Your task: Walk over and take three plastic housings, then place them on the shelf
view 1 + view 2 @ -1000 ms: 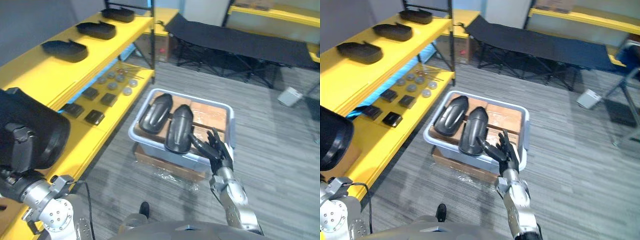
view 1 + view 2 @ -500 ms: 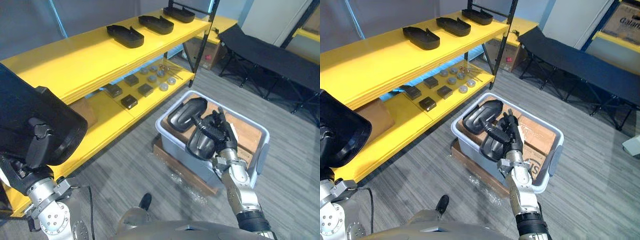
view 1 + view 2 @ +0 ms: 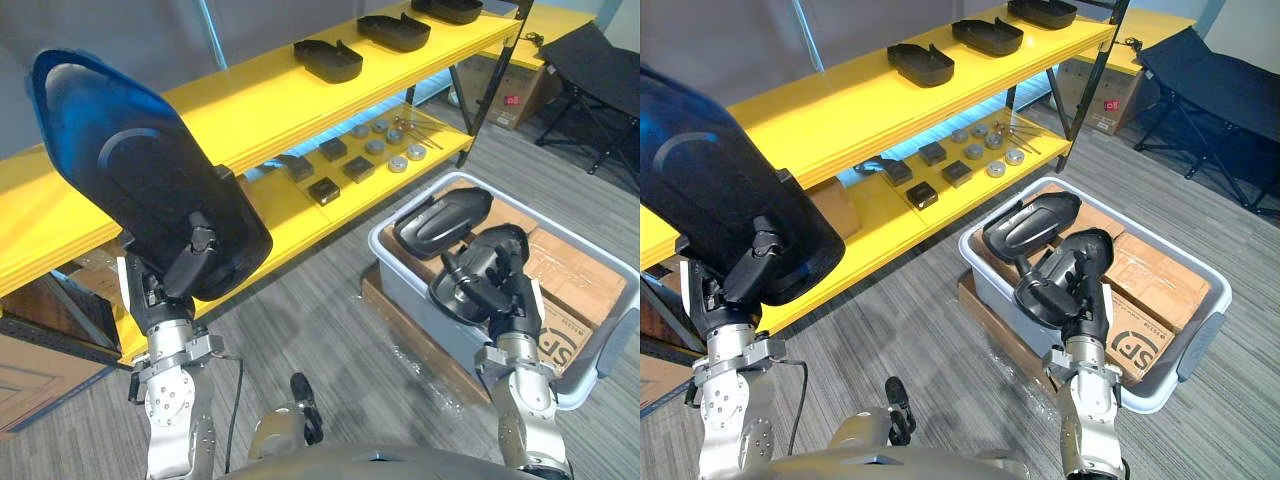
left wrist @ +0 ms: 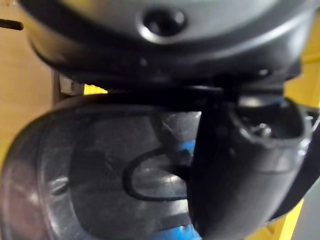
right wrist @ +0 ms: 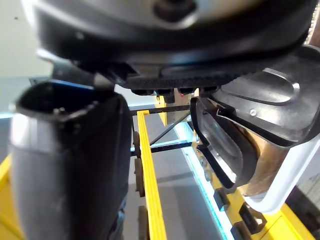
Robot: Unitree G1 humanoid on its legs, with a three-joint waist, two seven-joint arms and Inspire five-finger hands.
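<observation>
Plastic housing (image 3: 140, 180) is gripped in my left hand (image 3: 175, 285), its long axis slanting from upper left to lower right, just in front of the yellow shelf (image 3: 300, 100) at frame left. My right hand (image 3: 505, 300) is at the grey bin (image 3: 598, 342); it grips nothing.

Held housing (image 3: 140, 175): glossy black plastic, oval shell, upright and tilted in front of the yellow shelf (image 3: 250, 108), with the left hand (image 3: 190, 268) fingers (image 3: 203, 243) curled round its lower edge. Two bin housings, the farther (image 3: 442, 220) and the nearer (image 3: 478, 262), lie side by side, domed side up, in the grey bin (image 3: 600, 345) on the floor. Three shelf housings (image 3: 328, 60) (image 3: 400, 31) (image 3: 450, 10) lie in a row, apart, on the shelf's top board.
</observation>
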